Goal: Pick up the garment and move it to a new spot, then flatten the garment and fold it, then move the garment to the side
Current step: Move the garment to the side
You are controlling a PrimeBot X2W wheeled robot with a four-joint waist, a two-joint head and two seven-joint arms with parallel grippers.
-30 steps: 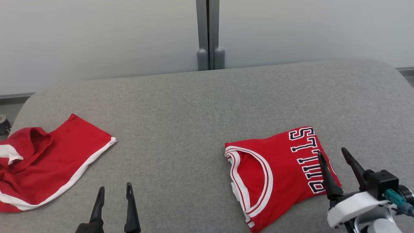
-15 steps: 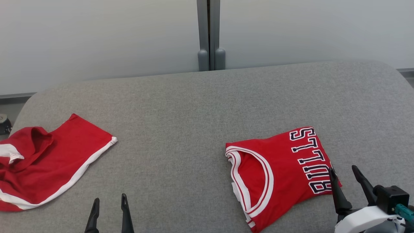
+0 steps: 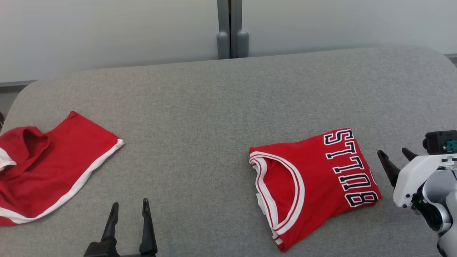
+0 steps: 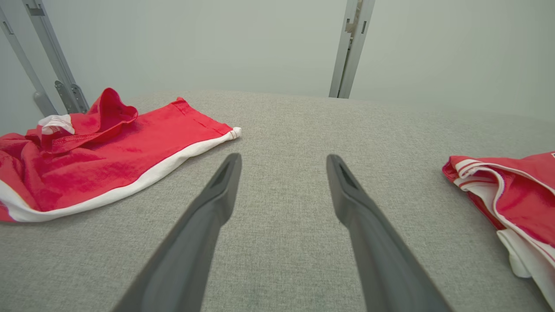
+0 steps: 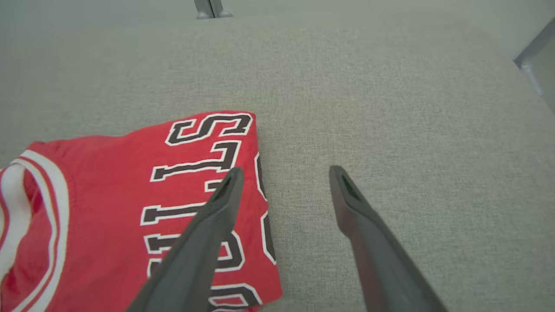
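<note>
Though just beside the folded jersey (image 3: 314,182), right gripper (image 3: 392,152) splayed and empty; left gripper (image 3: 130,203) likewise, well apart.

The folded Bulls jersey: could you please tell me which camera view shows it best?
The head view: the folded jersey lies whole there, neckline and lettering visible. The right wrist view gives its lettered end close up, partly behind the right gripper. The left wrist view catches its neckline edge at the right.
</note>
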